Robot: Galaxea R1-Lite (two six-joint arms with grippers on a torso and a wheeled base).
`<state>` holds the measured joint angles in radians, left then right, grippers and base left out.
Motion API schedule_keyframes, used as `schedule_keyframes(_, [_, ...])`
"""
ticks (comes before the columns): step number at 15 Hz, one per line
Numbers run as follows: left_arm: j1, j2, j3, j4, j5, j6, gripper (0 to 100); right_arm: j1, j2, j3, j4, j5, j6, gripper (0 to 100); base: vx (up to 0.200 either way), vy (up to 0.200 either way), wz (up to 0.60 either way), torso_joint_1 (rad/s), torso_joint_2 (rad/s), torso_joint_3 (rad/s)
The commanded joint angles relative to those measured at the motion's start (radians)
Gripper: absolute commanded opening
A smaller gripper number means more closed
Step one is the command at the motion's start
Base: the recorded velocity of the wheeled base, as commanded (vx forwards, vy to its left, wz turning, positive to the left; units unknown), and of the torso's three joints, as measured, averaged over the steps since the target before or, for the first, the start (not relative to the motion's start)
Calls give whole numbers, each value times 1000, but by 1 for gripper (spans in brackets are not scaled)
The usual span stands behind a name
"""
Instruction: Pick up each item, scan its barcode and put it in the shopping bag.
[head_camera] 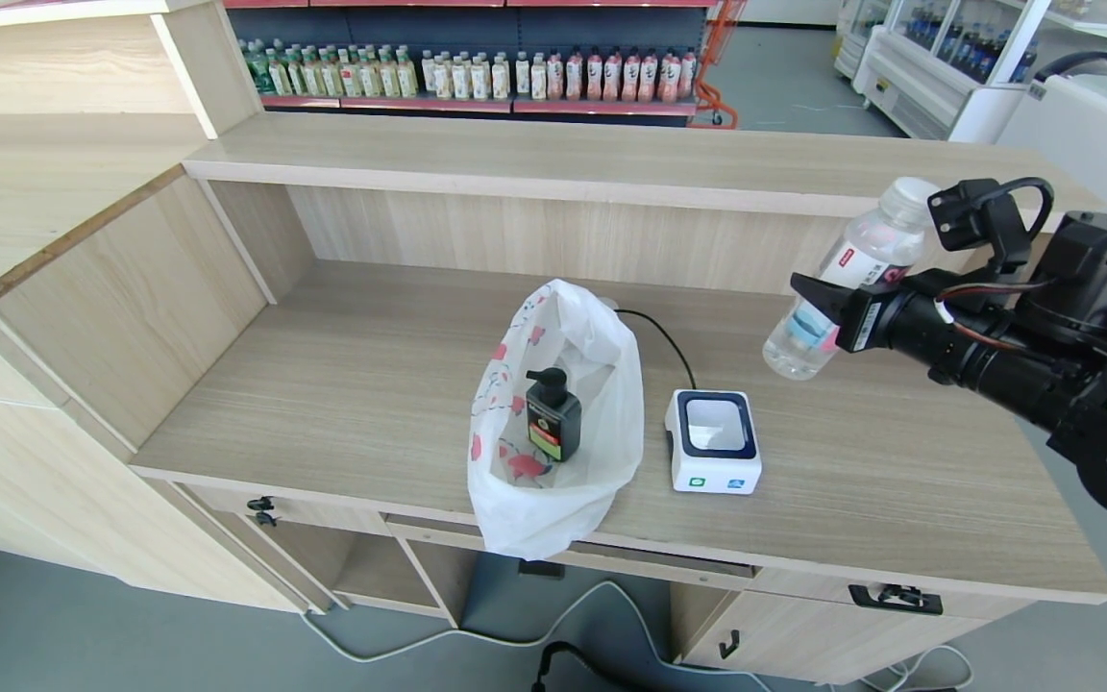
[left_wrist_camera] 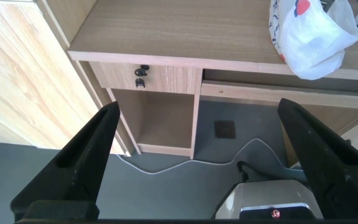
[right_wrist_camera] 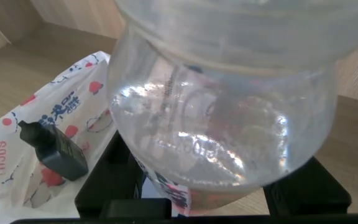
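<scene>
Clamping on a clear plastic water bottle [head_camera: 847, 279], the right gripper [head_camera: 827, 312] is holding it in the air over the right half of the counter [head_camera: 371, 384], closer to the back edge than the front. The bottle is showing a white cap, ribbed see-through walls, a rounded base and a wrap label in white and red with a blue and pink band lower down. Its long axis is tilting: the cap is pointing up and toward the back right corner, the base down toward the scanner [head_camera: 713, 440].

The scanner, a white rounded box with a dark-framed window on top, is sitting near the front edge, just right of the shopping bag [head_camera: 553, 500]. A black cable [head_camera: 661, 338] is running from it toward the back. The bag is thin white plastic with red prints, its mouth gaping open and its bottom sagging over the front edge at the middle. A black pump bottle [head_camera: 553, 415] with a red and green label is standing inside it.

The left gripper [left_wrist_camera: 197, 168] is hanging above and in front of the counter's left front corner, its fingers spread wide apart and holding nothing.
</scene>
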<state>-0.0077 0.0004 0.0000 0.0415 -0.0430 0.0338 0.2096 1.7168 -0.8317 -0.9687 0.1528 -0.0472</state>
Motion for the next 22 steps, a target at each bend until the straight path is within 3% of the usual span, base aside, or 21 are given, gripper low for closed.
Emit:
schedule_keyframes(1, [0, 0, 0, 0, 0, 0, 100, 1, 12, 0, -1, 1, 0, 0, 0, 0, 0, 0, 0, 0])
schedule_keyframes(11, [0, 0, 0, 0, 0, 0, 100, 11, 35, -23, -1, 4, 3, 0, 0, 0, 0, 0, 0, 0])
schedule_keyframes(18, [0, 0, 0, 0, 0, 1, 100, 76, 152, -168, -1, 2, 36, 0, 0, 200, 0, 3, 2, 2])
schedule_keyframes(22, [0, 0, 0, 0, 0, -3, 100, 114, 233, -184, -22, 2, 36, 0, 0, 0, 0, 0, 0, 0])
